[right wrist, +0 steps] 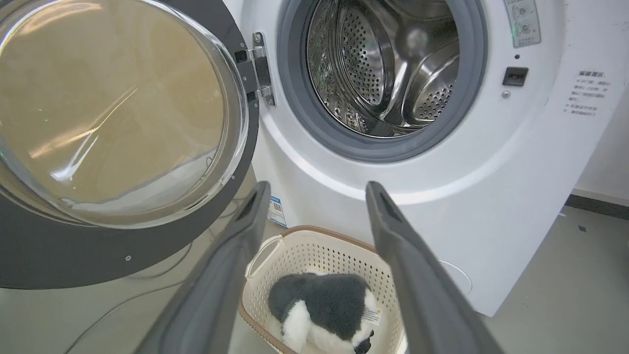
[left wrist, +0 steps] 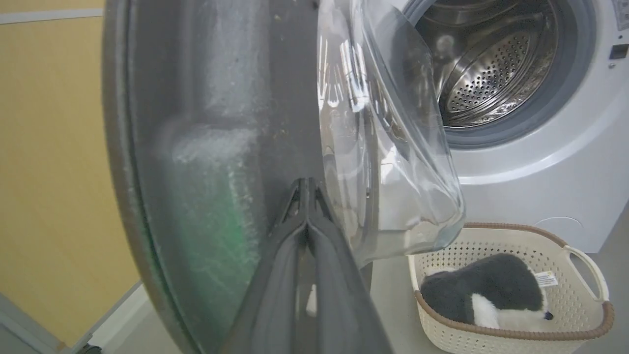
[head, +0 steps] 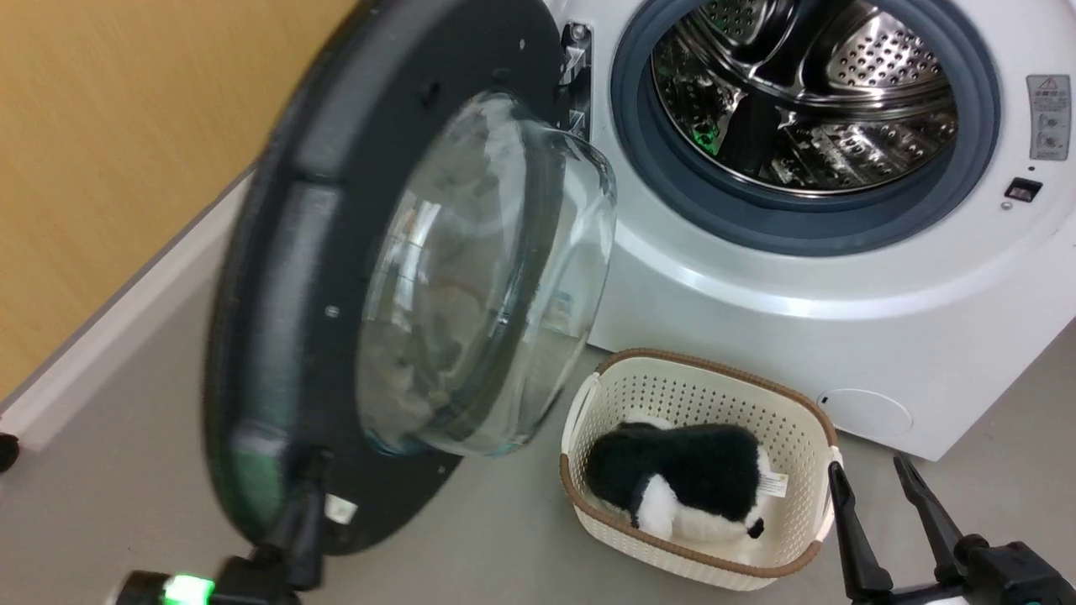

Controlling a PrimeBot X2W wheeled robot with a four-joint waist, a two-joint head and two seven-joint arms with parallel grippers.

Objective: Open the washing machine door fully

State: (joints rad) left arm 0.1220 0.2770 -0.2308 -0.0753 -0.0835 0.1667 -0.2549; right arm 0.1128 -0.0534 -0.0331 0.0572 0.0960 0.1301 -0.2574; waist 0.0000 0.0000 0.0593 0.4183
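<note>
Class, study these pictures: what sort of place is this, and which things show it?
Probably a laundry area: a white front-loading washing machine, its round door swung open, and a perforated basket standing before it.

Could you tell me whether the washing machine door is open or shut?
Open. The washing machine door stands swung away on its hinge, leaving the steel drum exposed; the shut left gripper meets its dark inner face.

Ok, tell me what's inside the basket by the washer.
A black-and-white plush toy with a small tag lies in the cream basket. Anything under the toy is covered.
</note>
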